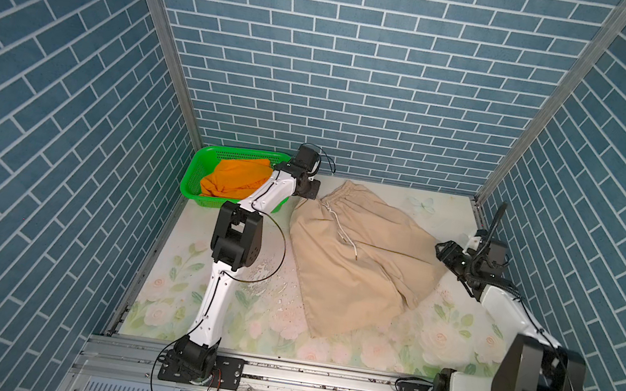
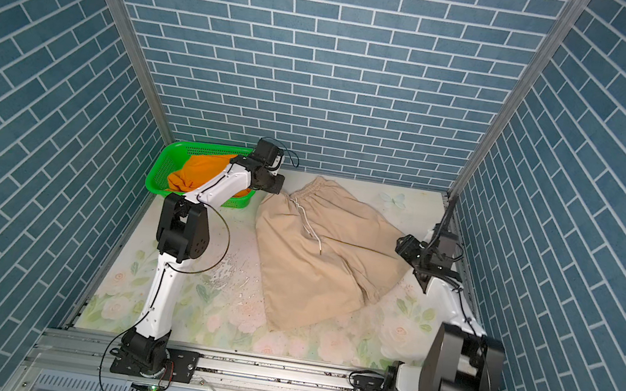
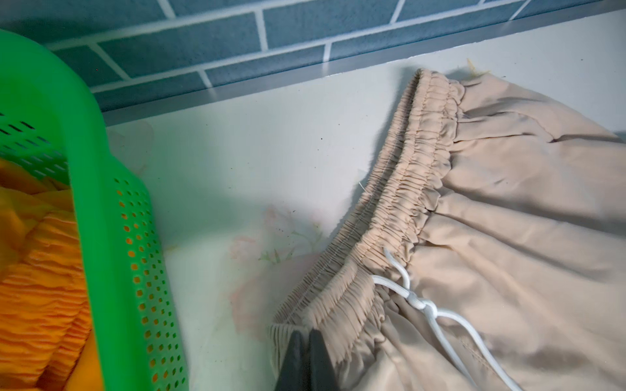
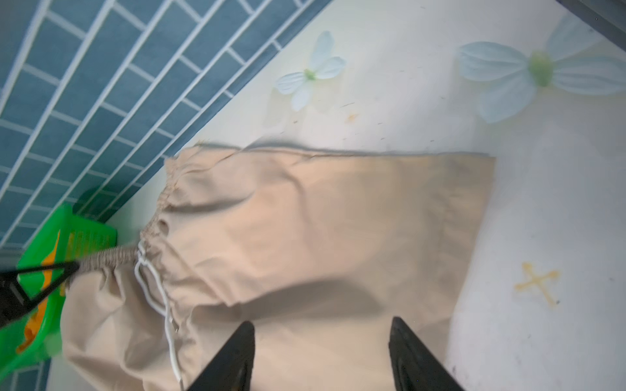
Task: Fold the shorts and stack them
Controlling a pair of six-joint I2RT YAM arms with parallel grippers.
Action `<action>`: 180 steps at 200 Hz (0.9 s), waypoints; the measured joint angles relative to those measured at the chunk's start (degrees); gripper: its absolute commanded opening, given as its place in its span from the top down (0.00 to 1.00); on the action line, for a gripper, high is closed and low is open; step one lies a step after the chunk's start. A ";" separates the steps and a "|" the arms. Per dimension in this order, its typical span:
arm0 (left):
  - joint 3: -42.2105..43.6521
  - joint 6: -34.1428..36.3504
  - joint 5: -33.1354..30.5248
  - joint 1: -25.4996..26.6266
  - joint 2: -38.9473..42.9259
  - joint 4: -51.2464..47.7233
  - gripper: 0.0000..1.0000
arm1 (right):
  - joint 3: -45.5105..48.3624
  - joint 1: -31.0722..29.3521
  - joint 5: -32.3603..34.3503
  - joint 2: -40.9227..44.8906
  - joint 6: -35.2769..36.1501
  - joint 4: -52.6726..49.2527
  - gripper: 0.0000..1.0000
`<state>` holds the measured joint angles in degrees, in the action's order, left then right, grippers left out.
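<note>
The pale beige shorts (image 1: 360, 262) (image 2: 327, 257) lie spread across the middle of the floral table, gathered waistband toward the back left, white drawstring (image 3: 423, 304) loose on top. My left gripper (image 1: 309, 195) (image 3: 306, 333) is shut on the left end of that waistband, lifting it a little beside the basket. My right gripper (image 1: 441, 251) (image 4: 321, 325) hovers open over the leg hem at the shorts' right side (image 4: 321, 220), with nothing between its fingers. The orange shorts (image 1: 233, 180) (image 2: 201, 173) (image 3: 34, 287) sit bunched in the basket.
A green perforated basket (image 1: 197, 171) (image 2: 164, 166) (image 3: 111, 237) stands in the back left corner against the blue brick wall (image 1: 361, 86). Walls close in the left, back and right sides. An aluminium rail (image 1: 317, 378) with both arm bases runs along the front edge.
</note>
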<state>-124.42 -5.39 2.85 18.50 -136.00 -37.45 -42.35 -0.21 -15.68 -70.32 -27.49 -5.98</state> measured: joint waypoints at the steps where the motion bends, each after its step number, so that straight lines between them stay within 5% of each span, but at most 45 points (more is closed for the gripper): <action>1: 0.00 0.00 0.02 0.00 -0.02 0.00 1.00 | 0.11 -0.59 0.15 0.46 0.15 -0.26 0.36; 40: -2.69 1.11 0.83 0.00 -1.44 -0.94 1.00 | 5.01 -39.95 10.21 13.49 2.51 -10.60 0.35; 56: -3.19 1.64 0.61 0.00 -1.57 -1.36 1.00 | 5.46 -56.57 15.37 12.13 2.19 -13.03 0.34; 78: -3.15 2.23 -0.39 0.00 -1.57 -1.81 1.00 | 3.63 -70.77 22.86 2.95 1.77 -14.05 0.32; 115: -1.36 2.64 -0.52 0.00 -1.36 -1.38 1.00 | -5.33 -80.06 28.33 -18.12 1.95 -12.76 0.30; 160: 0.39 3.15 -0.70 0.00 -1.14 -1.51 1.00 | -11.13 -80.94 29.24 -27.28 2.08 -11.08 0.30; 180: 0.66 3.48 -0.87 0.00 -0.92 -1.70 1.00 | -13.22 -81.05 29.44 -29.75 2.01 -11.13 0.37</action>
<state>-123.76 -1.91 1.98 18.50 -136.92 -39.16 -55.57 -81.25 13.76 -100.07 -25.47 -17.10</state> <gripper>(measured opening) 0.059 0.672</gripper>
